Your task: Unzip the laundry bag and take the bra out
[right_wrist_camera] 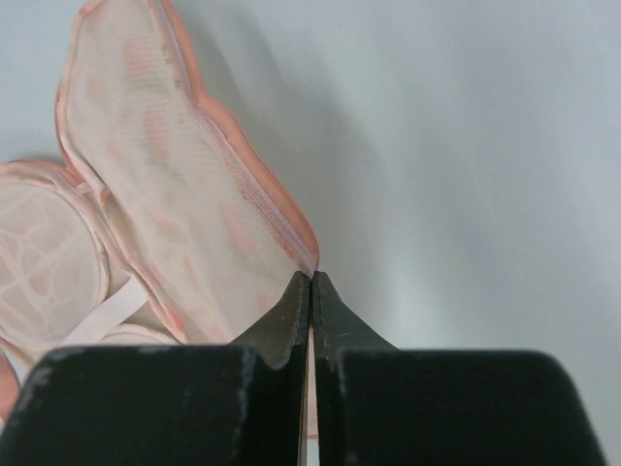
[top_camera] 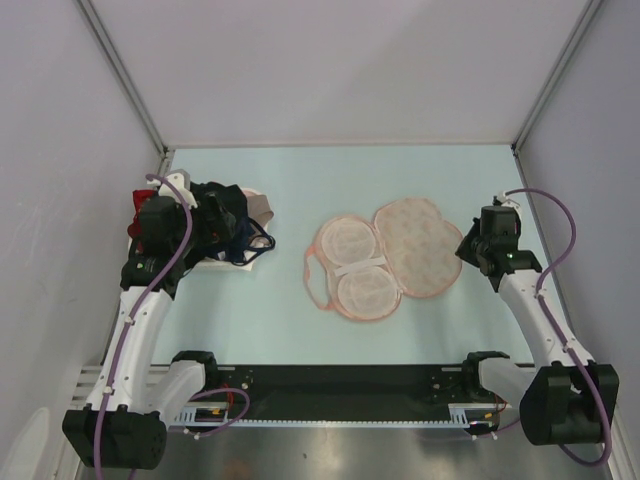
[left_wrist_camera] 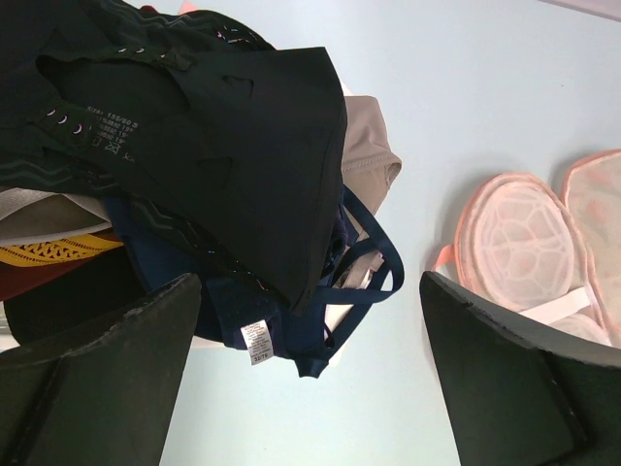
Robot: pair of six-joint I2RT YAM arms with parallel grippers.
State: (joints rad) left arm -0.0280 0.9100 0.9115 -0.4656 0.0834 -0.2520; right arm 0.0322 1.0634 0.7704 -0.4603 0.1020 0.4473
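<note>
1. At the near edge of the table (top_camera: 290, 330), both arms rose from a black rail (top_camera: 340, 385), the left one reaching toward the far left and the right one toward the far right.
2. The laundry bag (top_camera: 415, 250) lay flat a little right of the table's middle, spread open in two halves that touched. The left half showed two round pale mesh cups with a white band (top_camera: 360, 265) across them. The right half was a plain printed flap. I could not tell whether the cups were the bra or part of the bag.
3. A thin pink loop (top_camera: 312, 280) trailed off the bag's left side onto the table.
4. The right pincer (right_wrist_camera: 310, 282) was at the bag's right edge. It was clenched, the fingertips pressed together with the pink rim of the flap running up into the seam between them, so it was nipping the bag there.
5. The left pincer (left_wrist_camera: 310, 388) was released, its fingers spread wide with nothing between them but bare table and a navy strap (left_wrist_camera: 374, 262). It hung above the heap of clothes (left_wrist_camera: 223, 146), well apart from the bag.
6. The heap sat at the far left. A black garment lay on top, with navy, beige, yellow and red pieces beneath.
</note>
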